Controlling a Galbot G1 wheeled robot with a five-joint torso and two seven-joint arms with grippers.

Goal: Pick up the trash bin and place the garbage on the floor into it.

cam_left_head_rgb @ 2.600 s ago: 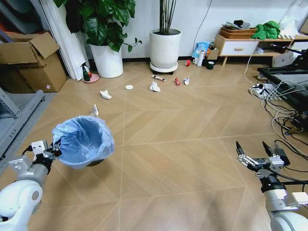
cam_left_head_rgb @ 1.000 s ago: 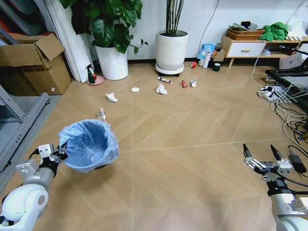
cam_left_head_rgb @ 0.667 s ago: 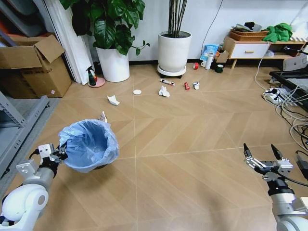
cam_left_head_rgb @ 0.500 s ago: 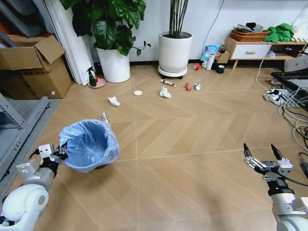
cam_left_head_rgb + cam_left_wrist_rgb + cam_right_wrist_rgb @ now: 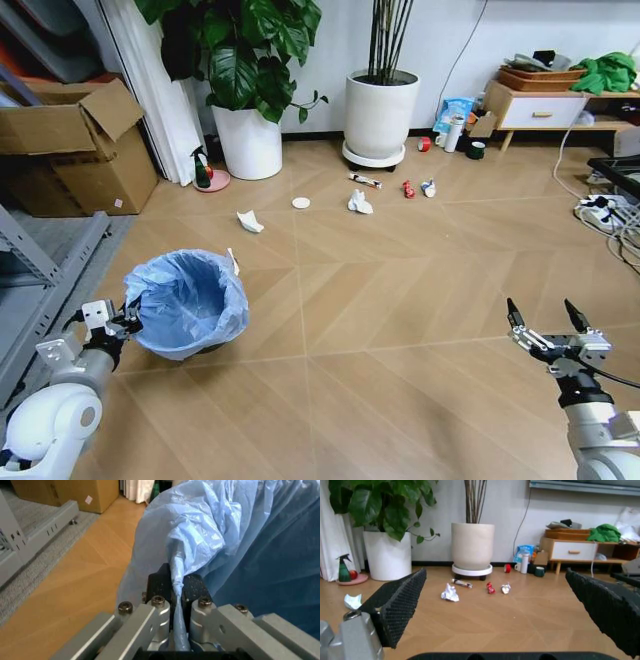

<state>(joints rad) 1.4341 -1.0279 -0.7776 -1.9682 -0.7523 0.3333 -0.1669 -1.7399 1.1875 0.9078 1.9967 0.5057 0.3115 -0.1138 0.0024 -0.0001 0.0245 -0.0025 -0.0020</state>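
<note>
Left wrist view: my left gripper pinches the trash bin's bag rim for carrying; right gripper gapes empty, ready for garbage.

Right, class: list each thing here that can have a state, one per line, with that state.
left hand: shut on the bin's bag rim
right hand: open, empty
trash bin: held, upright, bag-lined
cardboard box: flaps open
crumpled paper wad: lying on floor
</note>
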